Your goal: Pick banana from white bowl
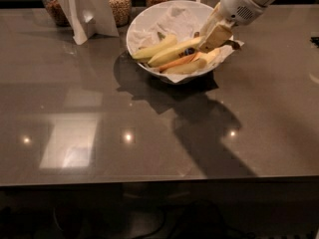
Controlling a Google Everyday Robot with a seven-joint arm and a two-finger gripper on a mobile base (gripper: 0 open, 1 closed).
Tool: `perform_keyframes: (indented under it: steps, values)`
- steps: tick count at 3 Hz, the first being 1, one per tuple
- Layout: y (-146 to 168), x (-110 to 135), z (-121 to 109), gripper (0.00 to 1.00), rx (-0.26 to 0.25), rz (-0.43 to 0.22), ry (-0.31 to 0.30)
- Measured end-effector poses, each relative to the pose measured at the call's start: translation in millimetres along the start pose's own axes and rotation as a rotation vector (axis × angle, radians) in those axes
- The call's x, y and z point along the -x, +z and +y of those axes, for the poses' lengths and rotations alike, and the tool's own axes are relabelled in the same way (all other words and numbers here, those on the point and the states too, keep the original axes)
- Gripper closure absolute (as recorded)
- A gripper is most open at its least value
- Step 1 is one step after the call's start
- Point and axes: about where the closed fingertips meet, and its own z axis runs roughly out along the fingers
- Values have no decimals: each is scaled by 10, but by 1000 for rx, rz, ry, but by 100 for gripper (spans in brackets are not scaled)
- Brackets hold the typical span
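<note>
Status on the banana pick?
Status: gripper inside bowl, at right end of banana. Banana held in gripper, starting to lift. Two other bananas flank it, close alongside.

Banana [172, 54] in white bowl [145, 23], seemingly touching gripper [213, 37]

Dim scene, glints on table [75, 83]; tool [208, 41] at white bowl [129, 36] casts dark shadow [199, 126].

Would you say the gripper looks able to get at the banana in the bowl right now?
Yes: the gripper is at the right side of the bowl, holding the right end of the banana; nothing covers it, though other bananas lie close alongside.
</note>
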Motion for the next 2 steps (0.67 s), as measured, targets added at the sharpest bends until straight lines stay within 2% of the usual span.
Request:
perform_keyframes:
  steps: [2]
  values:
    - [-320,128,43,100,-35,-67,-30]
